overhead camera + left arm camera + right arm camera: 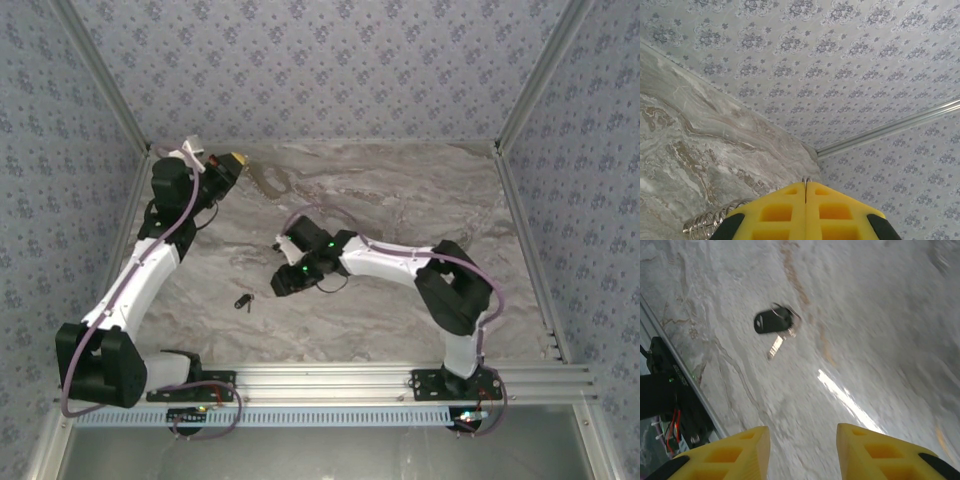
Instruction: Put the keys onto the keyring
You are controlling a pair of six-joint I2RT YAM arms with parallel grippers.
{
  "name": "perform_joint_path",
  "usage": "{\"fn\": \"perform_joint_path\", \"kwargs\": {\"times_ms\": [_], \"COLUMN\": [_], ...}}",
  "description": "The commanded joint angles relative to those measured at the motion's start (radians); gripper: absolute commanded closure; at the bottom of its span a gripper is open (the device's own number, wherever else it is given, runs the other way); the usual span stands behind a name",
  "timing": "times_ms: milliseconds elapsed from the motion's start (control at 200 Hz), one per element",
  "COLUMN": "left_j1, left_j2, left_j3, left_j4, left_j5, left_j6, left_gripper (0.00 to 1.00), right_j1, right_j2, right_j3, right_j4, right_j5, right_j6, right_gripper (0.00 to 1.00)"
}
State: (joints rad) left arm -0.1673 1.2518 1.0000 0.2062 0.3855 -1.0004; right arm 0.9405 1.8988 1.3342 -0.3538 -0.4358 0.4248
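One key (773, 321) lies apart from the spread right pincer (802, 437); the left pincer (805, 187) is pressed together.

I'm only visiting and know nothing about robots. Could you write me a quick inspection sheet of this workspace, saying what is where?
Surface: marble-patterned table, with a streak of glare.
Job's things: dark key with a pale blade lies flat toward the near left. The grey keyring hangs from the left gripper, well apart from the key.
Clutter: nothing seen.
Grippers: left gripper has its fingers shut, holding the keyring. Right gripper has its fingers open and empty, aimed at the key.
Cables: a lilac cable runs along each arm.
Surroundings: patterned walls; metal rail at the near edge.
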Motion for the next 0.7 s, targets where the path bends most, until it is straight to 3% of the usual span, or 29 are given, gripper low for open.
{"fn": "perform_joint_path", "kwargs": {"times_ms": [0, 280, 695], "left_j1": [0.030, 0.079, 0.107], "left_j2": [0.016, 0.074, 0.129], "left_j3": [0.057, 0.048, 0.081], "left_j4": [0.056, 0.137, 0.166], "left_j5": [0.050, 0.092, 0.139], "left_j6": [-0.016, -0.021, -0.044], "left_gripper": [1.00, 1.00, 1.00], "right_j1": [0.038, 0.073, 0.086], "right_j2": [0.079, 0.227, 0.299], "right_j3": [0.098, 0.223, 0.340], "right_j4": [-0.063, -0.091, -0.122], "right_j5": [0.054, 0.100, 0.101], "right_j6": [-0.056, -0.120, -0.158], "right_gripper": [0.58, 0.60, 0.60]}}
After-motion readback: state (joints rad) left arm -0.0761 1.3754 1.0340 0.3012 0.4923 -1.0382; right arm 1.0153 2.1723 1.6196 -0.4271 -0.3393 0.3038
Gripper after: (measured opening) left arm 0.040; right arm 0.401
